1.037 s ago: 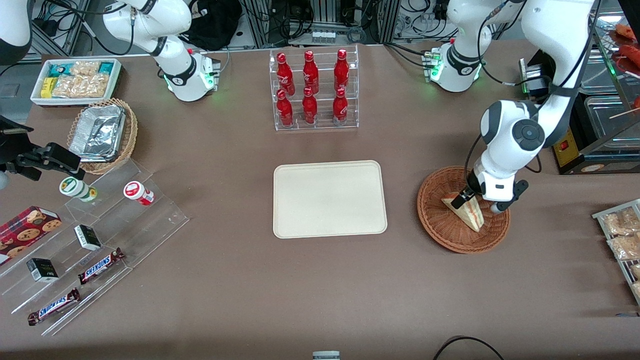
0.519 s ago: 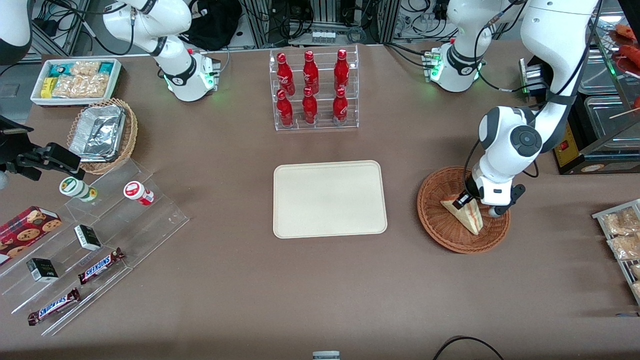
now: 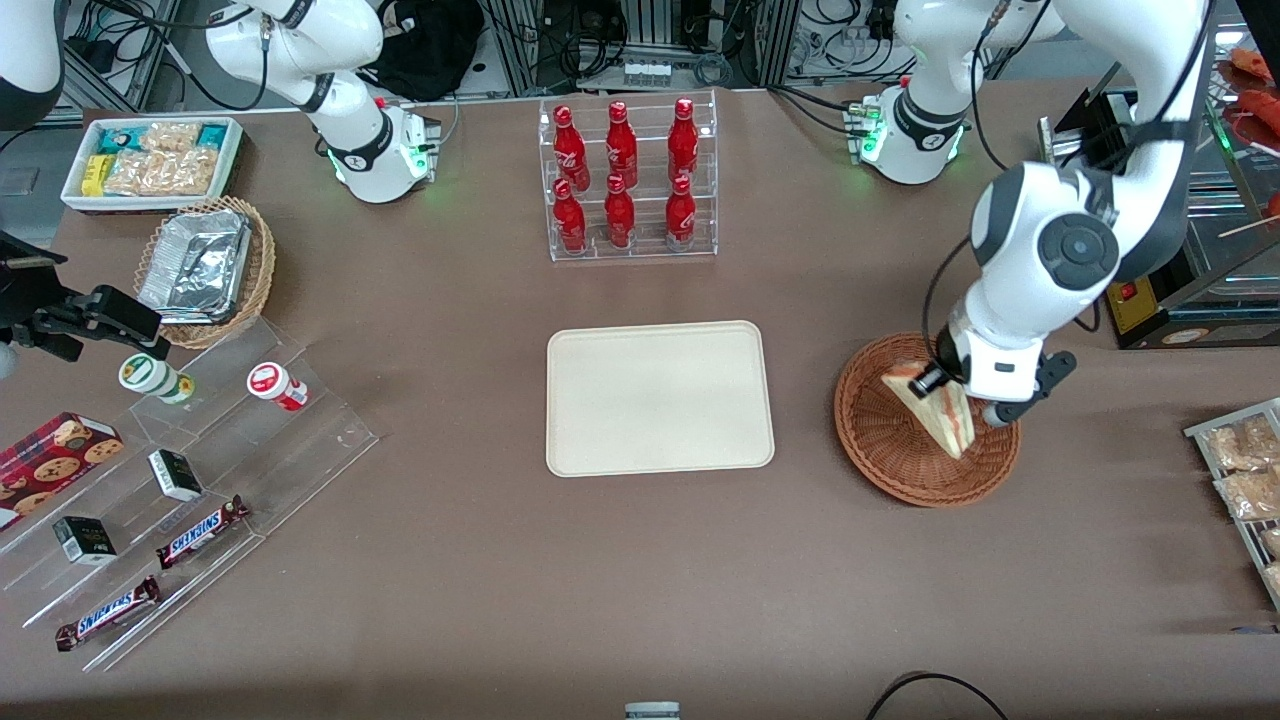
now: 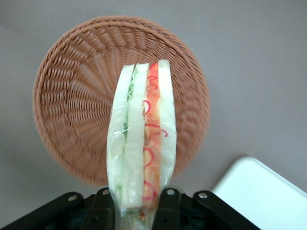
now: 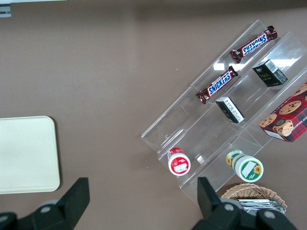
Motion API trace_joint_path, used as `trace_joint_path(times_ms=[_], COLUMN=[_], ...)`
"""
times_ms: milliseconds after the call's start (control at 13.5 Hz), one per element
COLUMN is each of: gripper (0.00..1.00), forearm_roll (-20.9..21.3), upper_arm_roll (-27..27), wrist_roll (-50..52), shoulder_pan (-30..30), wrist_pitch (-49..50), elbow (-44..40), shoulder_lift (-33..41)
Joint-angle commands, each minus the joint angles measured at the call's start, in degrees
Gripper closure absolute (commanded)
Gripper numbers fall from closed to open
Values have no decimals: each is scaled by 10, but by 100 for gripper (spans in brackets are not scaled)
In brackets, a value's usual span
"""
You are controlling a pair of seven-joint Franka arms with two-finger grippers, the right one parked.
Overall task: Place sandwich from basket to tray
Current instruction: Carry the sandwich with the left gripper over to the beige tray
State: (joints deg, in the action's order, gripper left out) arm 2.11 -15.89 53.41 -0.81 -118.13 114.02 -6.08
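My left gripper [image 3: 948,390] is shut on the sandwich [image 3: 940,411], a white bread wedge with red and green filling, and holds it lifted above the reddish-brown wicker basket [image 3: 880,440]. In the left wrist view the sandwich [image 4: 142,143] stands out between the two black fingers [image 4: 168,206], with the empty basket [image 4: 72,96] below it. The cream tray [image 3: 659,397] lies flat at the table's middle, beside the basket toward the parked arm's end; a corner of it shows in the left wrist view [image 4: 259,191].
A clear rack of red bottles [image 3: 625,180] stands farther from the front camera than the tray. A clear stepped stand with snack bars [image 3: 170,470], a tan basket of foil containers [image 3: 205,265] and a white bin [image 3: 150,160] lie toward the parked arm's end.
My left gripper has risen with the sandwich in it, lifting it off the basket's floor. The basket and tray have not moved.
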Motion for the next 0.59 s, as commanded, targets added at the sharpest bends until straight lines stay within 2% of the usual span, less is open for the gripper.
trace_joint_path(times_ms=[0,222,370,519], gripper=[91,91,91,91], forearm_roll=[1,3,33,39], upper_arm_roll=[-1,-1,-2,-2], wrist_roll=[42,68,57,58], shoulder_pan=[-80,-182,-229,-283], wrist_pitch=[104,118,116,104], elbow=[-112,-169,-192,-221], shoulder_lift=[-38,-90,-129,-175])
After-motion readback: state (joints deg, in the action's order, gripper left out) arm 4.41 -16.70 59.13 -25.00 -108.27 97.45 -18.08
